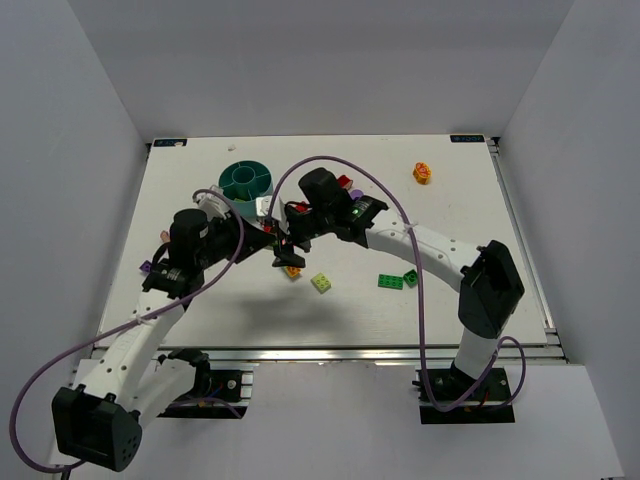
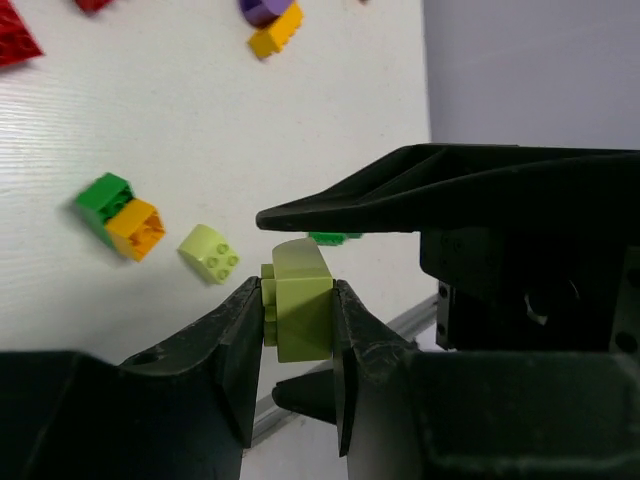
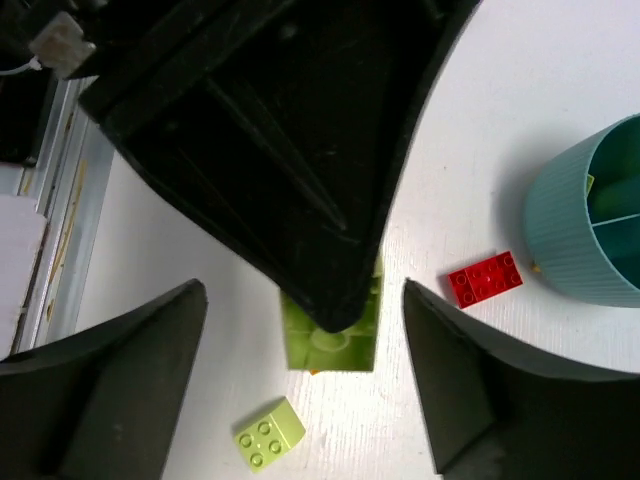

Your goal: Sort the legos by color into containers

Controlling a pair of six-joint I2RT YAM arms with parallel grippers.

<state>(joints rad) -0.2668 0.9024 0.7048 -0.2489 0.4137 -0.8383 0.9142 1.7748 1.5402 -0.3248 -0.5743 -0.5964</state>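
your left fingers (image 2: 232,345) pinch a lime-green brick (image 2: 300,310); your right fingers (image 3: 480,385) stand spread wide, clear of it; the teal cup (image 1: 245,180) sits at 11 o'clock of them

lime lego (image 2: 300,312): gripped, aloft | red lego (image 3: 485,278): flat, nr upright teal cup (image 3: 585,235)

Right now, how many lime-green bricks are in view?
3: a held lime brick in the left gripper, a loose lime brick on the table, one partly visible in the teal cup. Others may be hidden.
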